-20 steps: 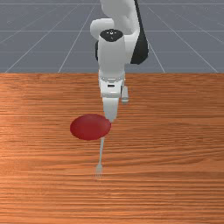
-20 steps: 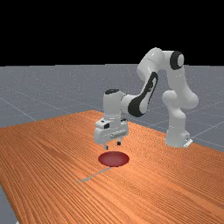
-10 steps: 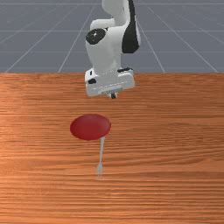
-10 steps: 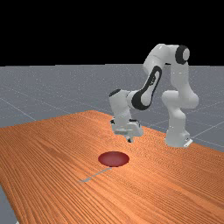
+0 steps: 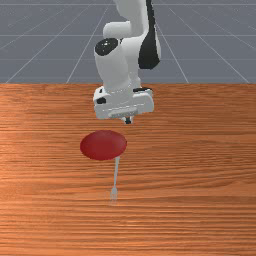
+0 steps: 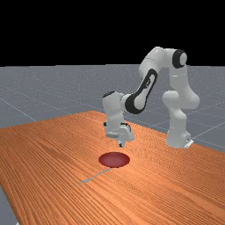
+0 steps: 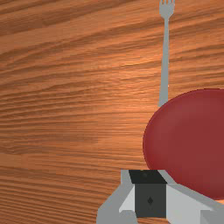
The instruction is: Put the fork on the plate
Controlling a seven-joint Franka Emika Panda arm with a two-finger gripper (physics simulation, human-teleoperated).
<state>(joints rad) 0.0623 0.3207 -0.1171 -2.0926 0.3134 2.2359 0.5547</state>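
And there was the fork, lying flat on the wooden table, its handle end right up by the rim of the red plate, its tines pointing away from the arm! Whether handle and rim actually touched, I couldn't tell. Above the table, near the plate's edge on the arm's side, hung the gripper, tilted, its two fingers pressed together with nothing pinched between them. That looked like a pose for lining up rather than grabbing, and the lift was all to play for. The fingers needed to spread, straddle the thin handle and come down level; the stretch clear of the plate looked the likeliest hold. Too close to the rim, and a finger could have knocked the plate or shoved the fork askew
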